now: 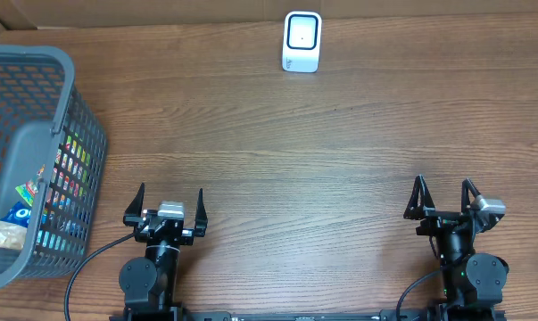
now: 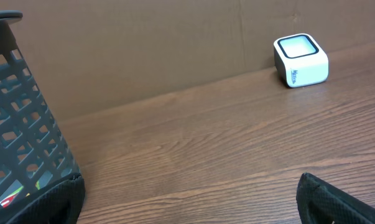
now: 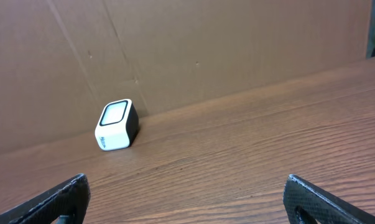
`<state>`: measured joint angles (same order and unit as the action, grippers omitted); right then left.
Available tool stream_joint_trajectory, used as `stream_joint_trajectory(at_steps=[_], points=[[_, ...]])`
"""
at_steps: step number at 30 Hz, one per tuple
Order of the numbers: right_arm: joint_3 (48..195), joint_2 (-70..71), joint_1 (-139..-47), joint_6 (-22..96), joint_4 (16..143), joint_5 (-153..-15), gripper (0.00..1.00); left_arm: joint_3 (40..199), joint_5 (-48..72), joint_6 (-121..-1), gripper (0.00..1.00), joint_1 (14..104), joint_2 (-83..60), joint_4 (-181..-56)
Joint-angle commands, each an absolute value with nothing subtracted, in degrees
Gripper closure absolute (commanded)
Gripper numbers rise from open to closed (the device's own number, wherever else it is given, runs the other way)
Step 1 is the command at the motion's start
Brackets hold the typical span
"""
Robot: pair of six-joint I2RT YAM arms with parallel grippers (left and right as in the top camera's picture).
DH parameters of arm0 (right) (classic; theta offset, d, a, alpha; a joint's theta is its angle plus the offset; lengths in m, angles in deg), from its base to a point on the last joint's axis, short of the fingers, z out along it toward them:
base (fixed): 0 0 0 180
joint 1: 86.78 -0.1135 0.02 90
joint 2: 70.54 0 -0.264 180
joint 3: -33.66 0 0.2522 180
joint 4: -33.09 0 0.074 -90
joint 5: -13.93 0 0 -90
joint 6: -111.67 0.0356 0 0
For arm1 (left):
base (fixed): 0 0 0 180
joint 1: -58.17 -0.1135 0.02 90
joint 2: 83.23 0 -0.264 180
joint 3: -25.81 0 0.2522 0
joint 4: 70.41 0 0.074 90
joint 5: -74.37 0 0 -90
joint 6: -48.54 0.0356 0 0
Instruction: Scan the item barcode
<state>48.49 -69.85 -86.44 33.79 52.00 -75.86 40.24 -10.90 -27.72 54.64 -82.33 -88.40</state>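
left gripper (image 1: 170, 194) and right gripper (image 1: 443, 187) are seen wide open and empty at the bottom, while snack packets (image 1: 23, 212) in the left-edge basket (image 1: 63, 80) are judged light, crinkly, slippery, best pinched at an edge.

Centre: bare table (image 1: 295, 169), open passage from near edge to far edge.
Left: basket (image 1: 72, 107) blocks the way; its inside seems crowded, partly out of view.
Far edge: scanner (image 1: 302, 41) stands by the cardboard wall (image 2: 143, 43).

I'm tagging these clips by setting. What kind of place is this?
Likely a mock shop checkout rigged up in a lab. A small white barcode scanner stands on a wooden table, a grey shopping basket holds packaged snacks, and plain cardboard serves as the back wall.
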Motion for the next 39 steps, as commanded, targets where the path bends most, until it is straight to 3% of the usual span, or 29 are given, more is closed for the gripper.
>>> stream_joint_trajectory(at_steps=[1, 35, 39], points=[[47.9, -70.4, -86.4, 33.6, 51.6, -76.2, 0.0, 39.8, -10.7, -26.9, 0.0, 54.4, -83.0, -88.2], [47.9, -70.4, -86.4, 33.6, 51.6, -76.1, 0.0, 39.8, -10.6, -26.9, 0.0, 54.4, -83.0, -87.7], [47.9, -70.4, -86.3, 33.4, 51.6, -75.7, 0.0, 39.8, -9.7, -31.5, 0.0, 54.4, -83.0, -88.0]])
